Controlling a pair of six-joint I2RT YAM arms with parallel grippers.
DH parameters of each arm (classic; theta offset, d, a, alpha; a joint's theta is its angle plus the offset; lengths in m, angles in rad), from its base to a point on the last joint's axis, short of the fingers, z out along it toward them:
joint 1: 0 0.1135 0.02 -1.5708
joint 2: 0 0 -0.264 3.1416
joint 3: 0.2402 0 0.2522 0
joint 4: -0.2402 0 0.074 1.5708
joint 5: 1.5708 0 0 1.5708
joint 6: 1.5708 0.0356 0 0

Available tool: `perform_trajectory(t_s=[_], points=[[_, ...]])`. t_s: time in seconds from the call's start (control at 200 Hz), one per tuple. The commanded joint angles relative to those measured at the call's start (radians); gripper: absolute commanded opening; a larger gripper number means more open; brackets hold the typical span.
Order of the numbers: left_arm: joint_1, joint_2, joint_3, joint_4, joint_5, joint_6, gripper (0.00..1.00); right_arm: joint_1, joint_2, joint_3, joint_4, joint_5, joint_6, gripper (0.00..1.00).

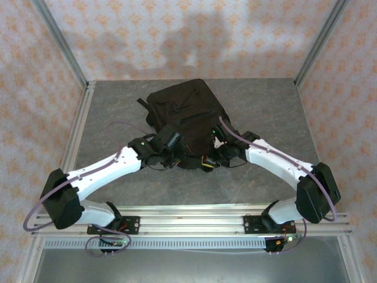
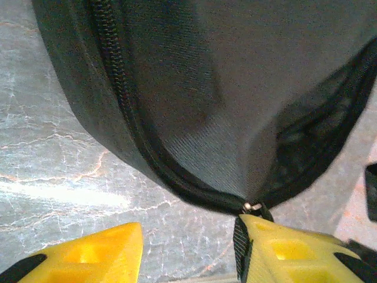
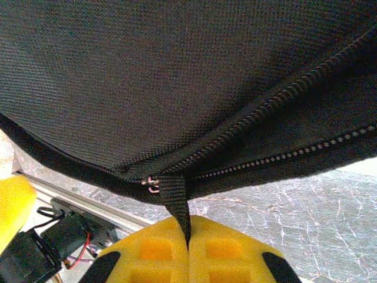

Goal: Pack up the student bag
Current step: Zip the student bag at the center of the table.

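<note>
The student bag [image 1: 184,115], a black fabric backpack, lies in the middle of the grey table. My left gripper [image 1: 169,145] sits at its near left edge. In the left wrist view that gripper [image 2: 188,250] is open, with bare table between its yellow fingers [image 2: 88,253]. The bag's zipped seam [image 2: 147,153] curves just ahead, and a small metal zip slider [image 2: 253,206] touches the right finger's tip. My right gripper [image 1: 215,148] is at the bag's near right edge. In the right wrist view it [image 3: 188,239] is shut on a black webbing zip pull [image 3: 177,197], where two zipper lines meet.
An aluminium rail [image 1: 188,225] runs along the table's near edge and carries both arm bases. Frame posts [image 1: 59,41] rise at the back corners in front of patterned walls. Bare grey table [image 1: 106,106] lies left and right of the bag.
</note>
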Motion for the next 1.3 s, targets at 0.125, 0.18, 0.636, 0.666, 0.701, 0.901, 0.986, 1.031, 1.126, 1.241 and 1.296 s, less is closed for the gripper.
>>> perform_trajectory(t_s=[0.125,0.18,0.636,0.666,0.701,0.901,0.986,1.031,1.126,1.241,1.296], points=[[-0.009,0.101,0.034,0.042,-0.054,-0.022,0.40,0.003,-0.035,-0.027,0.028,0.004,0.018,0.00],[-0.008,0.121,0.045,0.029,-0.061,-0.014,0.33,0.003,-0.031,-0.027,0.029,0.005,0.018,0.00],[0.121,-0.031,-0.112,-0.046,-0.114,0.073,0.00,-0.002,0.001,0.010,-0.060,0.067,-0.058,0.00],[0.130,-0.042,-0.122,-0.049,-0.114,0.081,0.00,-0.003,0.006,0.012,-0.060,0.067,-0.061,0.00],[0.141,-0.054,-0.128,-0.058,-0.117,0.094,0.00,-0.004,0.009,0.014,-0.060,0.067,-0.061,0.00],[0.188,-0.106,-0.128,-0.123,-0.157,0.167,0.00,-0.009,0.035,0.044,-0.066,0.075,-0.077,0.00],[0.218,-0.132,-0.125,-0.146,-0.166,0.191,0.00,-0.009,0.043,0.044,-0.045,0.048,-0.064,0.00],[0.227,-0.147,-0.123,-0.151,-0.157,0.193,0.00,-0.008,0.048,0.044,-0.034,0.037,-0.054,0.00],[0.210,-0.175,-0.127,-0.132,-0.106,0.172,0.10,-0.004,0.053,0.045,-0.018,0.021,-0.039,0.00],[0.122,-0.204,-0.143,-0.084,-0.073,0.095,0.27,-0.004,0.052,0.046,-0.010,0.019,-0.032,0.00],[0.079,-0.208,-0.145,-0.063,-0.076,0.056,0.37,-0.004,0.051,0.043,-0.003,0.017,-0.028,0.00]])
